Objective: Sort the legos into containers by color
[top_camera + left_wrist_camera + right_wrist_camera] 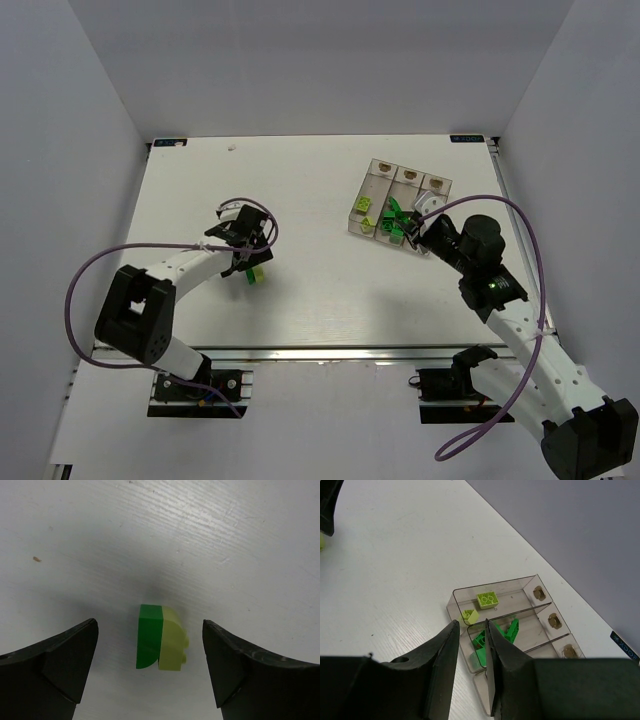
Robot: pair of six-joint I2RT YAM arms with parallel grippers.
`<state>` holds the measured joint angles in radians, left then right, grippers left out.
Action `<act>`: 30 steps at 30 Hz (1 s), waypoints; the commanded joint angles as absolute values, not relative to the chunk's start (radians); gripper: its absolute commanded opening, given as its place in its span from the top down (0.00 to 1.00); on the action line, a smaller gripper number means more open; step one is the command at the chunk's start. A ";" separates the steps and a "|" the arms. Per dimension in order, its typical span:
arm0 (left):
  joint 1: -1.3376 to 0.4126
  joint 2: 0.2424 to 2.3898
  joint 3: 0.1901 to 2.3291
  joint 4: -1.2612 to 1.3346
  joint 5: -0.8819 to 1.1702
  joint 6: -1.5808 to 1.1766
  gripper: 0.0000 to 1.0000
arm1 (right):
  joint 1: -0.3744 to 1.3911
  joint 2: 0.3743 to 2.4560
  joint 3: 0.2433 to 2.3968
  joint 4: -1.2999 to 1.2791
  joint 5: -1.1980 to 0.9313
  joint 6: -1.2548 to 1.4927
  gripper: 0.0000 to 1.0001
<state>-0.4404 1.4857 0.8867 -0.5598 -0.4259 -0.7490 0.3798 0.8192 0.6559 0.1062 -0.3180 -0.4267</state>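
The near end of the third bin is lost behind the right gripper (471,626), so I cannot tell what lies in it, and from above the bricks in the containers (378,186) are only small flecks of colour. The right wrist view shows more: the first bin holds two yellow-green legos (488,599), the middle one a jumble of dark green pieces (507,629) that overlap too much to count, and each bin has a tan mark (539,593) at its far end. The right arm reaches forward and to its left from its base, the wrist held nearly level over the near end of the containers. Its fingers (445,652) are parted by only a narrow slit, and through the slit I see the bin behind, with nothing pinched between them. The left arm is folded back on itself, elbow low near the table's front edge, with a purple cable (80,285) looping out behind it. The left gripper (148,624) points down at a slant at the white table (300,180), fingers spread wide and released. Between them, touching neither, lie a dark green brick (149,636) and a yellow-green brick (173,641) pressed side by side, well apart from the containers.
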 commanded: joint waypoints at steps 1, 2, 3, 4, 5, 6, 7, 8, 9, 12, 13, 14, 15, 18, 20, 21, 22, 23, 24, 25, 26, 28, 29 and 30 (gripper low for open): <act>-0.440 1.506 0.868 -0.532 -0.387 -0.744 0.07 | 0.376 0.818 0.669 0.118 -0.333 -0.433 0.67; -0.440 1.520 0.870 -0.531 -0.385 -0.742 0.07 | 0.376 0.819 0.669 0.118 -0.334 -0.433 0.67; -0.440 1.526 0.874 -0.532 -0.382 -0.741 0.08 | 0.376 0.819 0.669 0.117 -0.334 -0.433 0.67; -0.440 1.532 0.877 -0.534 -0.382 -0.741 0.09 | 0.374 0.819 0.669 0.117 -0.336 -0.433 0.66; -0.440 1.543 0.882 -0.534 -0.380 -0.739 0.10 | 0.376 0.819 0.669 0.117 -0.336 -0.433 0.66; -0.440 1.545 0.885 -0.534 -0.380 -0.738 0.11 | 0.376 0.819 0.669 0.115 -0.336 -0.433 0.66; -0.440 1.549 0.887 -0.534 -0.377 -0.738 0.12 | 0.376 0.819 0.670 0.115 -0.337 -0.433 0.66; -0.440 1.551 0.887 -0.534 -0.377 -0.738 0.14 | 0.376 0.819 0.670 0.115 -0.337 -0.433 0.66; -0.440 1.552 0.885 -0.532 -0.377 -0.738 0.15 | 0.376 0.819 0.670 0.115 -0.337 -0.433 0.66; -0.440 1.552 0.874 -0.531 -0.377 -0.742 0.17 | 0.376 0.821 0.670 0.115 -0.339 -0.433 0.66; -0.440 1.552 0.873 -0.532 -0.374 -0.745 0.18 | 0.376 0.821 0.670 0.114 -0.339 -0.433 0.66; -0.440 1.552 0.871 -0.532 -0.368 -0.747 0.22 | 0.376 0.821 0.670 0.114 -0.339 -0.433 0.66; -0.440 1.551 0.868 -0.528 -0.361 -0.747 0.24 | 0.374 0.821 0.670 0.114 -0.341 -0.434 0.66; -0.440 1.545 0.865 -0.523 -0.339 -0.750 0.34 | 0.376 0.821 0.670 0.114 -0.344 -0.433 0.66; -0.440 1.539 0.865 -0.520 -0.327 -0.750 0.40 | 0.376 0.821 0.670 0.112 -0.344 -0.433 0.66; -0.440 1.536 0.865 -0.514 -0.322 -0.750 0.47 | 0.376 0.821 0.670 0.112 -0.347 -0.433 0.66; -0.440 1.532 0.865 -0.512 -0.319 -0.749 0.49 | 0.374 0.821 0.672 0.112 -0.348 -0.431 0.66; -0.440 1.529 0.868 -0.511 -0.308 -0.749 0.52 | 0.374 0.821 0.672 0.110 -0.350 -0.431 0.66; -0.440 1.529 0.870 -0.511 -0.302 -0.747 0.56 | 0.376 0.821 0.672 0.110 -0.353 -0.431 0.66; -0.440 1.525 0.873 -0.511 -0.295 -0.744 0.59 | 0.376 0.821 0.672 0.110 -0.354 -0.431 0.66; -0.440 1.523 0.879 -0.512 -0.285 -0.742 0.62 | 0.376 0.821 0.672 0.109 -0.357 -0.428 0.66; -0.440 1.506 0.890 -0.508 -0.252 -0.736 0.70 | 0.374 0.822 0.675 0.104 -0.376 -0.420 0.65; -0.440 1.499 0.893 -0.502 -0.232 -0.732 0.70 | 0.374 0.828 0.683 0.100 -0.386 -0.402 0.63; -0.440 1.487 0.899 -0.482 -0.180 -0.723 0.72 | 0.374 0.833 0.689 0.086 -0.437 -0.387 0.60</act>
<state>-0.4404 1.5524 0.8734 -0.5213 -0.2745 -0.7399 0.3794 0.8219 0.6563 0.1017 -0.3603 -0.4191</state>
